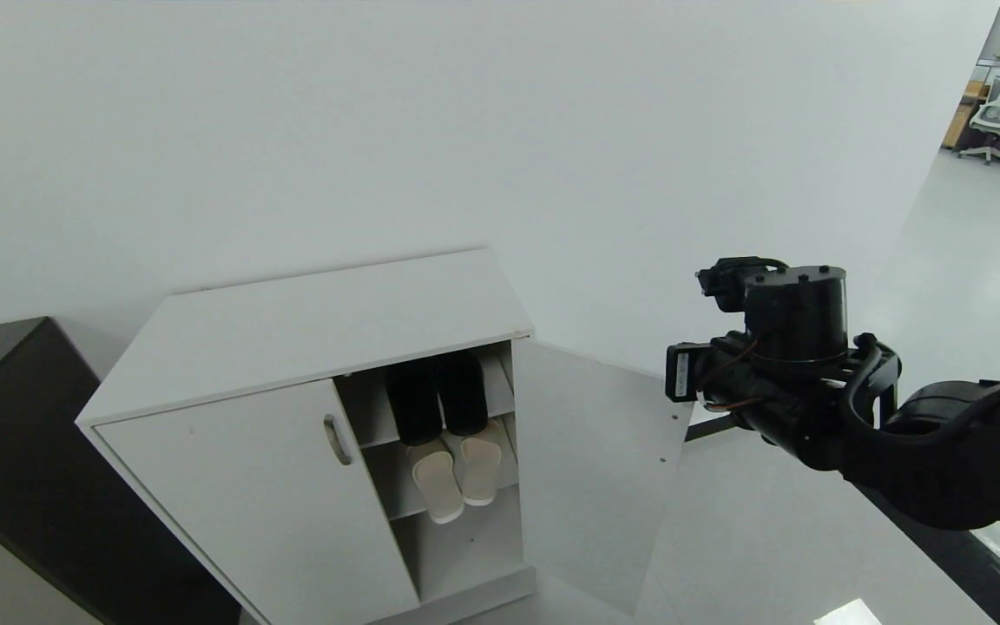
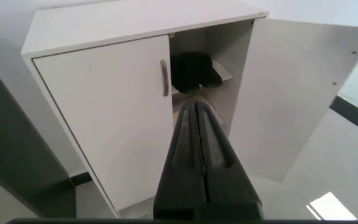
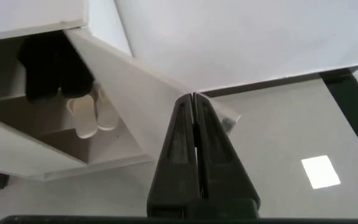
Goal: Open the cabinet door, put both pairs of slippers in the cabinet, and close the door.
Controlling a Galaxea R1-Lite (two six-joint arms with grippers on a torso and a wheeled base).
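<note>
Head view, cabinet [image 1: 309,321]: it stands against the far wall. Its left door [image 1: 248,503] is closed and its right door [image 1: 595,469] is swung wide.
Head view, slippers: both pairs are already inside, the black pair [image 1: 435,395] on the upper shelf and the pale pair [image 1: 457,469] on the shelf below. The pale heels hang past the shelf front.
Head view, right arm [image 1: 812,391]: it is raised, right of the open door's free edge and apart from it.
Head view, door handling: expect a stiff, light panel that swings freely. You likely need no grip, so push the outer face near the free edge.
Head view, risk: the soft heels may catch the closing door.
Left wrist view, left pincer [image 2: 196,106]: its fingers are pressed together on nothing, and it points at the handle [image 2: 164,78] side of the opening.
Right wrist view, right pincer [image 3: 193,99]: it is closed and empty, and sits near the open door's upper edge.
Hidden: you cannot see the hinges, the open door's handle or the slippers' toes.
</note>
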